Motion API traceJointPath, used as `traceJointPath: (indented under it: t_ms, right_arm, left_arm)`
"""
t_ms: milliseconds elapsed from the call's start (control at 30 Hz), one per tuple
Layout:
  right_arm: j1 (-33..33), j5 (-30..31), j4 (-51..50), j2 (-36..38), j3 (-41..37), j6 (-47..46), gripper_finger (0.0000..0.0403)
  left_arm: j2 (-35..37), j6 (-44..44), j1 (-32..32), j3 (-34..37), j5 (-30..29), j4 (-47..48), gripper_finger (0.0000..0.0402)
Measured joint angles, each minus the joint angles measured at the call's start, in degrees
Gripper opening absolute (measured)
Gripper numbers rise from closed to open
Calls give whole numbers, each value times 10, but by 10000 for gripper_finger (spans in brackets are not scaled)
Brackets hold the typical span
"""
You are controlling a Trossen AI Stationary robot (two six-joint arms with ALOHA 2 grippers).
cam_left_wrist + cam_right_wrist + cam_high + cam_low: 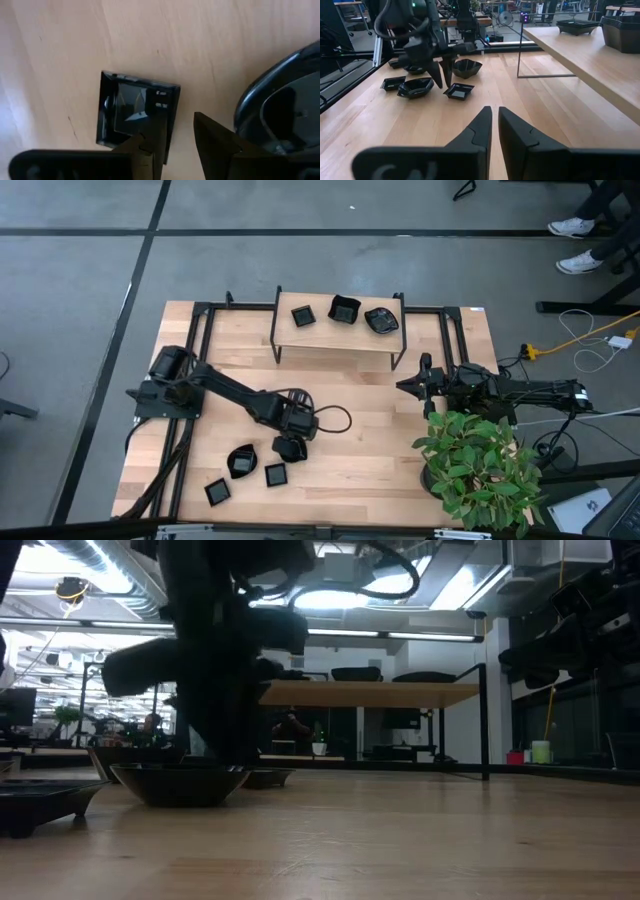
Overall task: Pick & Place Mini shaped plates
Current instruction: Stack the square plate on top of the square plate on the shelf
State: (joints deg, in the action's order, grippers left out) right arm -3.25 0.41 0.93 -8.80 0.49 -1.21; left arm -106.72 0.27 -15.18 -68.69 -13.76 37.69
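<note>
The left gripper (172,142), jaws parted and empty, hangs above the small square plate (136,112), whose near rim sits under its 12 o'clock side.

My table (380,430) is light wood w/ a black metal frame (200,340), standing on grey floor (80,300) crossed by dark lines. A small wooden shelf (340,338) on black legs sits at the far edge. A green potted plant (480,465) is at my right-hand near corner; yellow & white cables (590,335) trail on the floor beyond. Someone's white shoes (572,227) show at the far right. Behind: open office, ceiling strip lights (380,635), exposed ducts (90,555), desks & monitors
</note>
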Motion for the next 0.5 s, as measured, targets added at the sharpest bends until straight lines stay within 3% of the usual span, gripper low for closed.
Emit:
traceJointPath:
  t_ms: [500]
  right_arm:
    - [0, 0, 0, 0, 0, 0, 34]
  left_arm:
    - [-50, 10, 0, -4, -49, 13, 92]
